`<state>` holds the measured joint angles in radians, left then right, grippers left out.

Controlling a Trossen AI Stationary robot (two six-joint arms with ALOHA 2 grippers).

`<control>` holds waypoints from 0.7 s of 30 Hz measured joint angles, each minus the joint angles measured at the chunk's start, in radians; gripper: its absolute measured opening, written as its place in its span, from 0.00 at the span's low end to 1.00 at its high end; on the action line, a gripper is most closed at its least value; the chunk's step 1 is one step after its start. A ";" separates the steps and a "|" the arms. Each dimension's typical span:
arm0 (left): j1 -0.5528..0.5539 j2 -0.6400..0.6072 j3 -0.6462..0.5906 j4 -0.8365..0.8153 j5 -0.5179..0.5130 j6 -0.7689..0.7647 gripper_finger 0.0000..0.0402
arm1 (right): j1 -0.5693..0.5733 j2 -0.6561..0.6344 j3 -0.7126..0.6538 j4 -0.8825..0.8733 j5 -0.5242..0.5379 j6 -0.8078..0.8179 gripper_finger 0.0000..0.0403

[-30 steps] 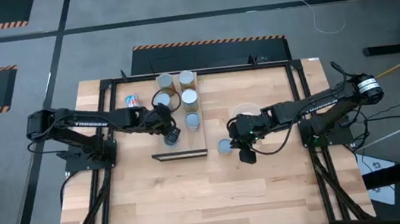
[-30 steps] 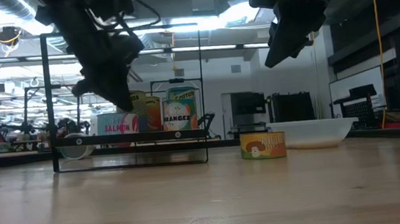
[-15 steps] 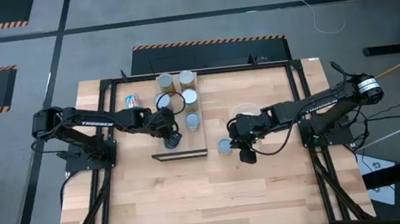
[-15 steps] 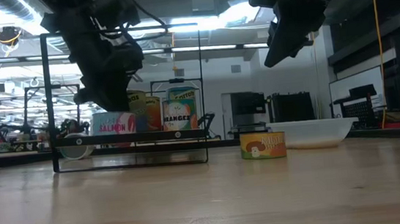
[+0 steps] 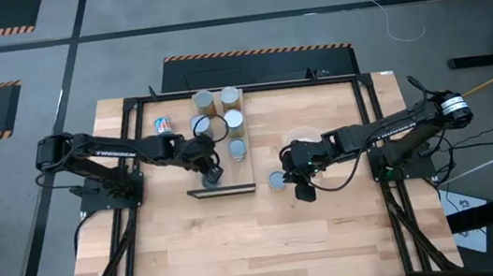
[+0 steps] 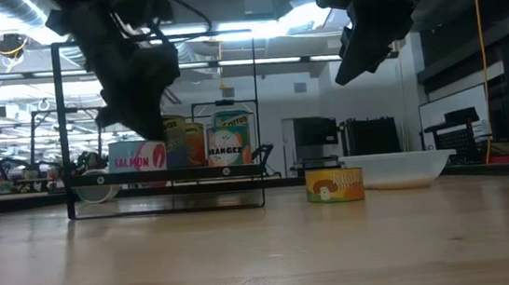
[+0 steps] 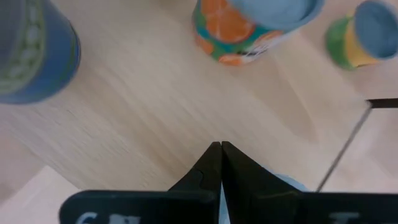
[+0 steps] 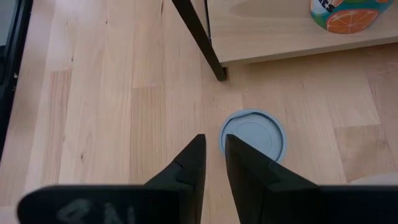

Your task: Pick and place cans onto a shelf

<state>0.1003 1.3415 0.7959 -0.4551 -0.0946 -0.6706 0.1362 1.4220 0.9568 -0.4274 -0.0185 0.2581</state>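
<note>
Left claw (image 5: 212, 172) over the shelf (image 5: 222, 191) near its front rail, fingers (image 7: 211, 163) pressed together, holding nothing visible; salmon can (image 6: 137, 157) just below on the board, orange can (image 7: 249, 28) ahead. Right claw (image 5: 303, 190) raised beside a lone can (image 8: 253, 136) on the table (image 5: 240, 242), right of the shelf; fingers nearly closed, empty, can just beyond the tips.

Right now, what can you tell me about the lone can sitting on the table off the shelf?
The can is a short tin with a yellow-orange label showing a mushroom and a plain light-blue round top. It stands upright on the bare wooden table, just off a corner of the shelf and beside the bowl. Nothing grips it: the right gripper hangs above it, fingers nearly together.
</note>
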 joint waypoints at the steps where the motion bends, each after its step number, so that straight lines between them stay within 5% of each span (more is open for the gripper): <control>1: 0.002 -0.015 0.000 -0.001 0.000 0.007 0.00 | 0.000 0.000 0.000 0.000 0.000 0.000 0.16; 21: 0.079 -0.488 0.000 -0.119 -0.080 0.246 0.08 | -0.001 0.000 0.001 0.021 0.000 -0.001 0.22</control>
<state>0.1798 0.8535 0.7959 -0.5742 -0.1741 -0.4244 0.1349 1.4223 0.9577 -0.4065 -0.0185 0.2574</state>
